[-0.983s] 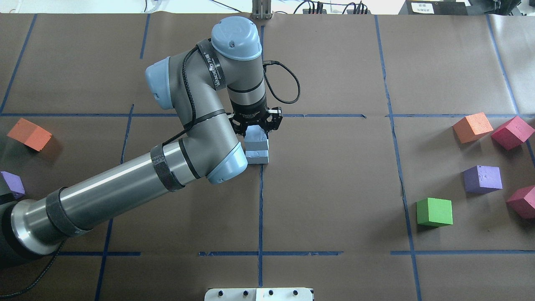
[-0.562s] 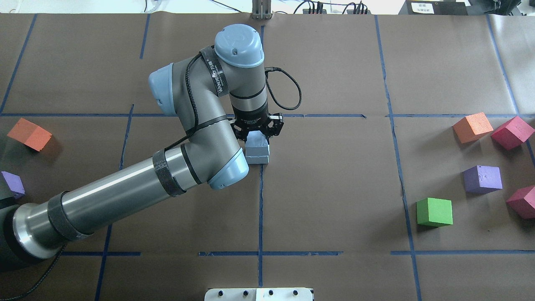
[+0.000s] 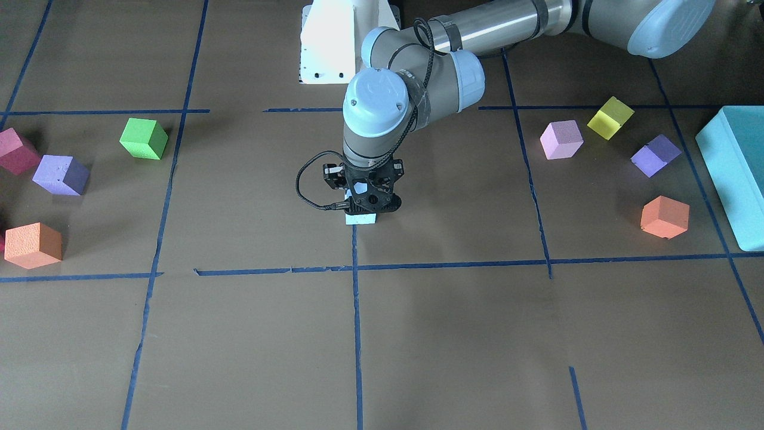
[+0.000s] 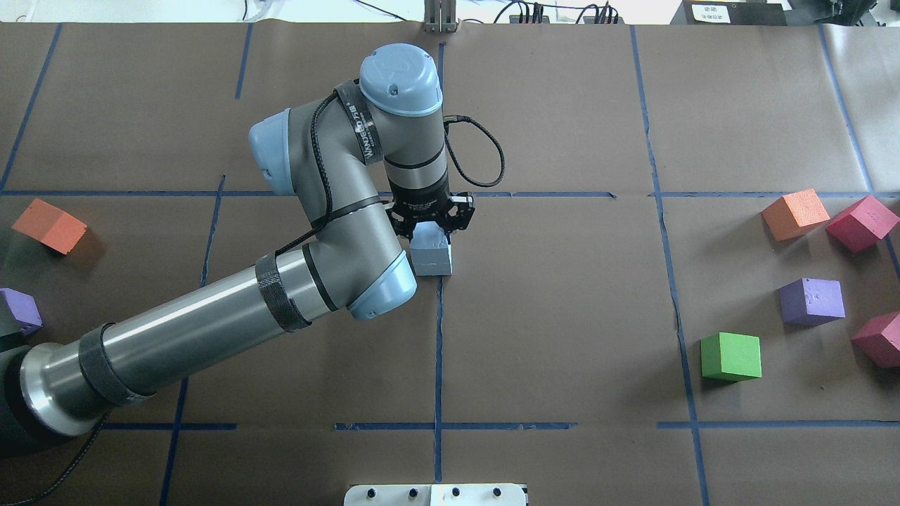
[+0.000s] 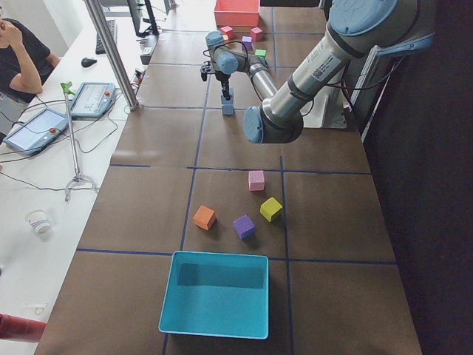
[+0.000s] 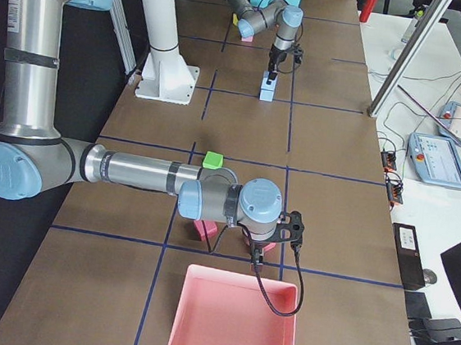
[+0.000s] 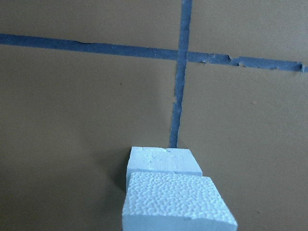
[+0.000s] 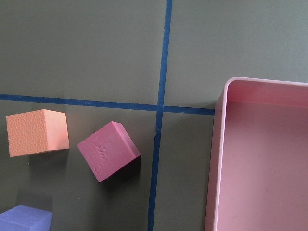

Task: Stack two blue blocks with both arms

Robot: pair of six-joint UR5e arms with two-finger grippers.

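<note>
Left gripper [image 4: 430,228] is clamped on the top block [image 7: 175,202], parked right over the bottom block [image 7: 163,161] by the centre tape cross [image 7: 180,54], slightly offset, can't tell if they touch, so probably straight down next.

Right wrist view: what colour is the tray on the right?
Pink; the tray shows best in the right wrist view.

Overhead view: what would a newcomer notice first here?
The big grey left arm stretches from the lower left to the table's centre, its claw gripping the upper blue block over the lower blue block. Next come the bright pieces toward the right edge: a green cube, an orange cube and a purple cube. The side views add a teal box and a pink tray at the table's ends.
</note>
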